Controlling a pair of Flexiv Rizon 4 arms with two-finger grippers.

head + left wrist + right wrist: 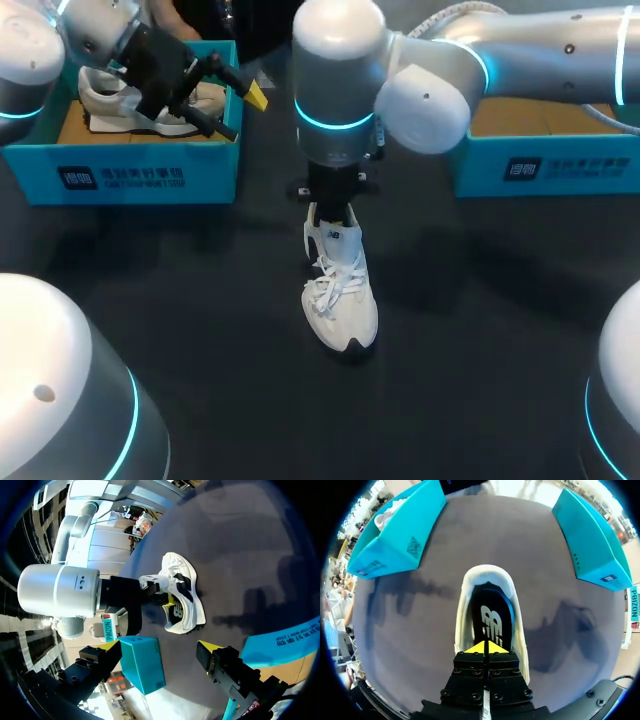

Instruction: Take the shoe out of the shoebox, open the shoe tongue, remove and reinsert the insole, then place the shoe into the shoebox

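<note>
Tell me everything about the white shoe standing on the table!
The white shoe is a sneaker with white laces, black side patches and a dark insole edged in blue. It stands upright on its sole on the dark table. The right gripper, shut, sits at its heel opening.

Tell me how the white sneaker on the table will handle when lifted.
The sneaker is probably light for its size; its soft upper may fold when squeezed. Its loose laces likely dangle. Standing on its flat sole, it seems unlikely to roll.

shoe [341,300] heel hidden under right arm [340,90] in head view
</note>
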